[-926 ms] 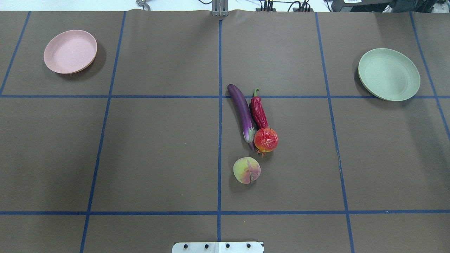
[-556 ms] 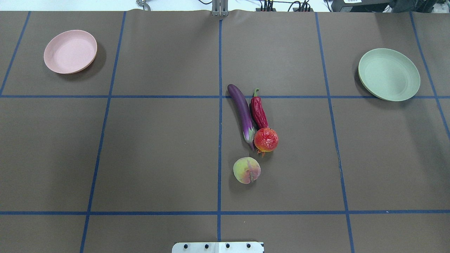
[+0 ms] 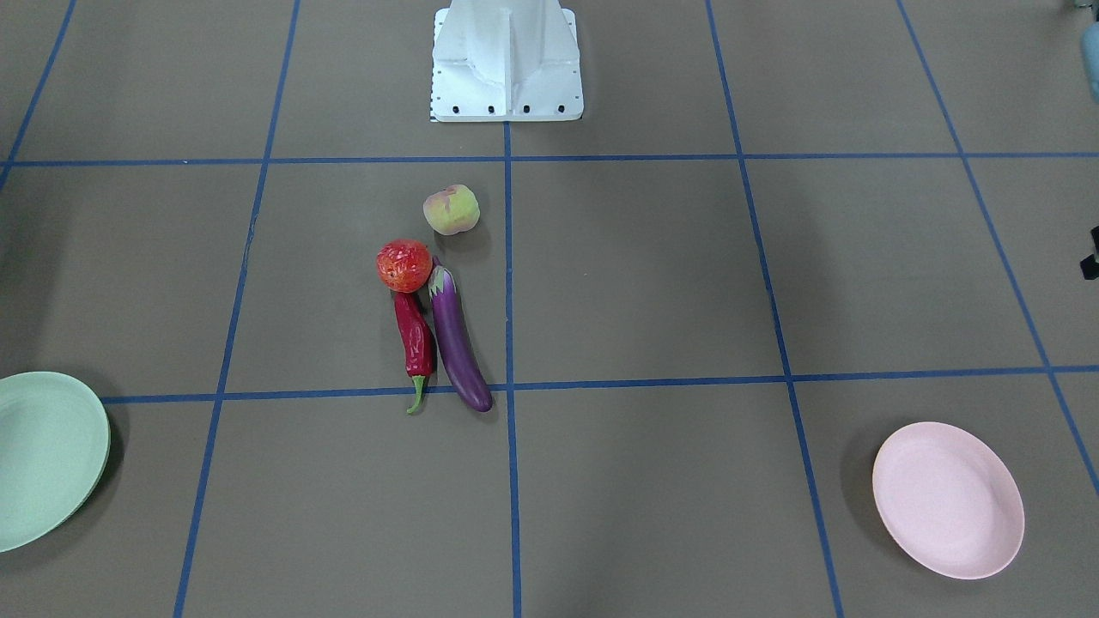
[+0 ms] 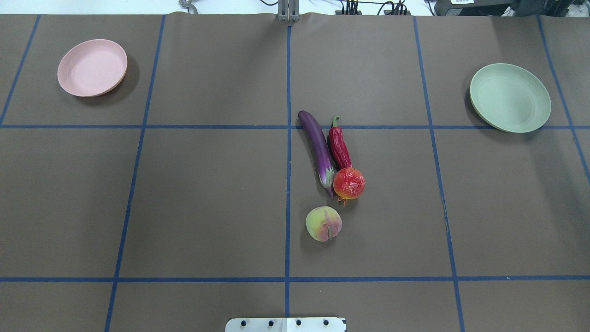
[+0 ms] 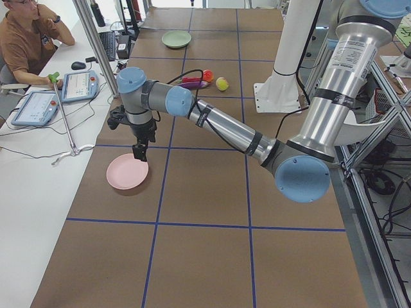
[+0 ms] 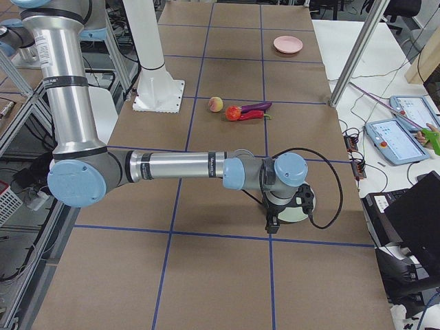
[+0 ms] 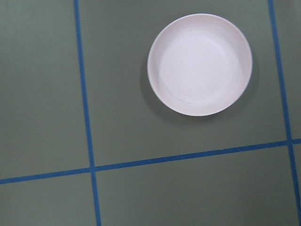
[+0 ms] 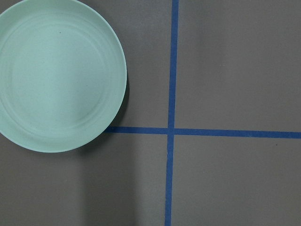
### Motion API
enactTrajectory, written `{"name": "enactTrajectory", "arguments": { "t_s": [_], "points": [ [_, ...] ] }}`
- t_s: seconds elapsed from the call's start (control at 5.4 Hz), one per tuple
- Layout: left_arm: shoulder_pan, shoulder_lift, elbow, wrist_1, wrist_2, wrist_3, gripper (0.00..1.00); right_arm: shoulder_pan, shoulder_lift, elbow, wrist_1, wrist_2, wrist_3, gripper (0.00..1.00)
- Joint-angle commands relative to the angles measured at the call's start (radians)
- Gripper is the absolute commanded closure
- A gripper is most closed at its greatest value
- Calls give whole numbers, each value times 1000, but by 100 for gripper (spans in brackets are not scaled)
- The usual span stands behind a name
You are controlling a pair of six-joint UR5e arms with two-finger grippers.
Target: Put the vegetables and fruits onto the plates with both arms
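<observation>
1. The eggplant (image 4: 317,146) is lying on the brown table (image 4: 207,198) just to the robot's right of the centre blue tape line (image 4: 288,184), with its green-capped end pointing toward the robot.
2. The chili (image 4: 339,147) is lying alongside the eggplant on the robot's right, close against it, with its green stem pointing away from the robot.
3. The pomegranate (image 4: 349,183) is sitting against the chili's tip and the eggplant's capped end.
4. The peach (image 4: 323,223) is resting just beside that group on the robot's side, not touching it.
5. The pink plate (image 4: 92,68) is sitting far out on the robot's left and the green plate (image 4: 510,97) far out on its right; all 4 items are lying well apart from both plates.
6. The left arm (image 5: 225,128) is reaching out with the left gripper (image 5: 138,153) pointing down over the pink plate's far edge; I cannot tell how its jaws are standing.
7. The right arm (image 6: 179,166) is stretching out with the right gripper (image 6: 271,223) hanging down beside the green plate, which its wrist is partly hiding; I cannot tell whether it is parted or closed.
8. Small lettering is showing on the right arm's tube, but it is too small to read.
9. The white base (image 3: 506,60) is standing at the table's robot side.
</observation>
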State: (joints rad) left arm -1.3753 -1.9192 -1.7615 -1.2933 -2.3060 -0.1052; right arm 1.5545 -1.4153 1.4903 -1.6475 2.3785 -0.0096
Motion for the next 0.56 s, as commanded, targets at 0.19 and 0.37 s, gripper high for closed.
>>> {"name": "enactTrajectory", "arguments": {
  "t_s": [0.19,0.37],
  "points": [
    [223,-166,17,-36,-1,-265,0,-1,9,-1,-2,2,-1,0],
    [325,-213,42,-81,0,-375,0,-1,9,-2,-2,2,-1,0]
  ]
}}
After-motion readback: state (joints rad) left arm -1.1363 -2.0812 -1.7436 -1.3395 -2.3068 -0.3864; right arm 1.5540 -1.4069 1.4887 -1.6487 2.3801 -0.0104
